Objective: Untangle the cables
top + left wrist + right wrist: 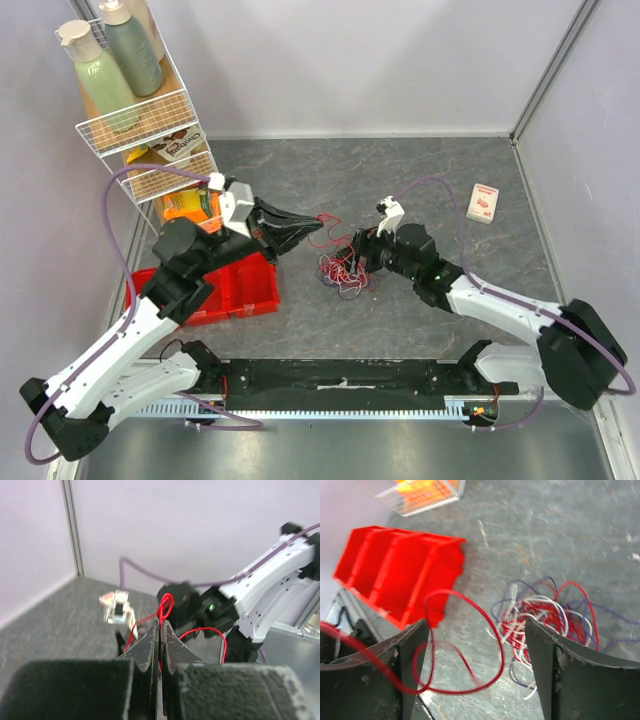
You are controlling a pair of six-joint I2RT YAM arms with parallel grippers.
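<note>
My left tool (160, 630) pinches one red wire (165, 606); my right tool (476, 645) hangs spread over the tangle (540, 614); a hard pull could tighten its knots.

A white wire rack (130, 130) stands at the grey table's (420, 170) far left corner, with two green bottles (100, 85) on top and an orange packet (190, 207) lower down. A red bin (245, 285) sits just in front. A small red-and-white box (483, 202) lies near the right edge.
</note>
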